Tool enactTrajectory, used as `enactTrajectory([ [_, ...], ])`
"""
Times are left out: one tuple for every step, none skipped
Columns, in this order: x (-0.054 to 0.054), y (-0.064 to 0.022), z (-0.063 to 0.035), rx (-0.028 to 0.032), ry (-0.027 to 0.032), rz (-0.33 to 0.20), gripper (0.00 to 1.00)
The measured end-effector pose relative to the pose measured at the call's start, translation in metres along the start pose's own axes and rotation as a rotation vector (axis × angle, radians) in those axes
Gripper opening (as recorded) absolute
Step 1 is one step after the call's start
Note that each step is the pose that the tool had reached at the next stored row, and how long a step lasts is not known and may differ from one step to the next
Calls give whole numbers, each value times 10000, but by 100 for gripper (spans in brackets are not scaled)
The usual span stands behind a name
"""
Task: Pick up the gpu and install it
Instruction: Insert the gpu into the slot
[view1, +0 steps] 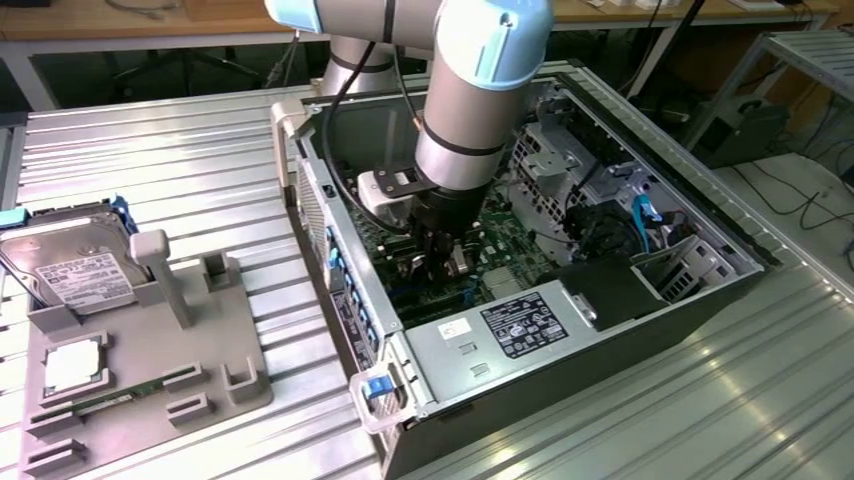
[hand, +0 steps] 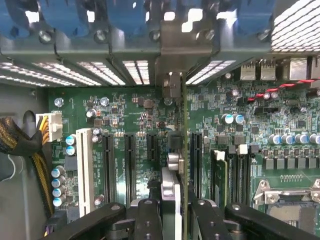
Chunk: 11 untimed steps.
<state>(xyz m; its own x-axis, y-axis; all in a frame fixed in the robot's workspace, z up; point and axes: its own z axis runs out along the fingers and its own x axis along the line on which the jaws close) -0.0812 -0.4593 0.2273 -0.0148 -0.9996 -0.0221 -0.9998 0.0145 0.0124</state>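
Note:
My gripper (view1: 447, 258) is down inside the open computer case (view1: 694, 215), over the green motherboard (hand: 130, 115). It is shut on the gpu (hand: 171, 192), which I see edge-on, running between the two black fingers (hand: 150, 220) toward the case's rear. The card's silver end bracket (hand: 182, 45) stands in the row of rear slot covers. The card lies along the black expansion slots (hand: 150, 150); I cannot tell whether its edge is seated in one. In the exterior view the gpu (view1: 461, 262) shows as a small dark piece under the wrist.
At the exterior view's left a grey fixture (view1: 200, 350) holds a silver hard drive (view1: 80, 275), a square chip (view1: 74, 365) and a green memory stick (view1: 114, 400). Drive cages, blue cables and the power supply (view1: 523, 325) crowd the case. A yellow cable bundle (hand: 20, 145) lies beside the slots.

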Motion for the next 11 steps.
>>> enactTrajectory([
  [0, 0, 0, 0, 0, 0, 28],
  [0, 0, 0, 0, 0, 0, 28],
  [0, 0, 0, 0, -1, 1, 28],
  [0, 0, 0, 0, -1, 1, 28],
  [0, 0, 0, 1, -1, 0, 28],
  [0, 0, 0, 1, -1, 1, 28],
  [0, 0, 0, 1, -1, 1, 28],
  [0, 0, 1, 1, -1, 0, 28],
  [0, 0, 0, 1, -1, 0, 28],
  [0, 0, 1, 0, -1, 1, 28],
  [-2, 1, 3, 0, -15, 4, 28],
])
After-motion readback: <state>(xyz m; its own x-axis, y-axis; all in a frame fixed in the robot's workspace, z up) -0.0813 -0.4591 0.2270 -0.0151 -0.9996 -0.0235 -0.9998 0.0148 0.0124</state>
